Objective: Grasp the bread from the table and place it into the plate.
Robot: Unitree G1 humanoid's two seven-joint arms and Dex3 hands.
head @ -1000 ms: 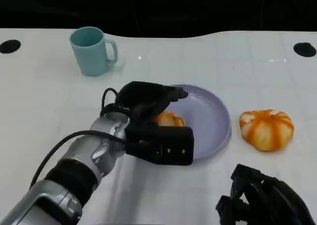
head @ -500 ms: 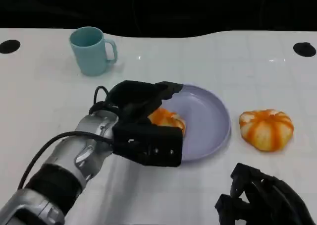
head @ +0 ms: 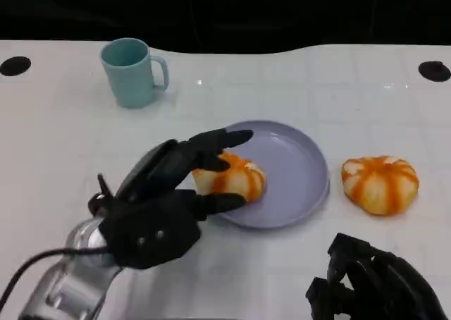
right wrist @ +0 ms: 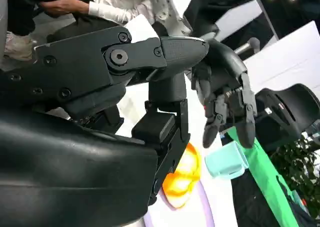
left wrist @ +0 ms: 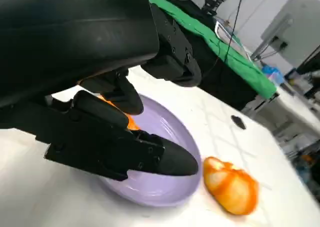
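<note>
The left hand (head: pixel 165 204) has let go of the bread (head: pixel 231 177) on the plate (head: pixel 296 168), its open fingers above it; the right hand (head: pixel 373 281) is curled, holding nothing.

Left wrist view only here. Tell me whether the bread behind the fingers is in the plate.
Observer: Yes. The head view shows the bread resting inside the purple plate, toward its left side, with fingers of the left hand above it.
Operator: Report the right hand.
Observer: The right hand is at the near table edge, apart from the second bread.
Operator: List anything else on the table.
Observer: A teal mug stands upright at the far left.
</note>
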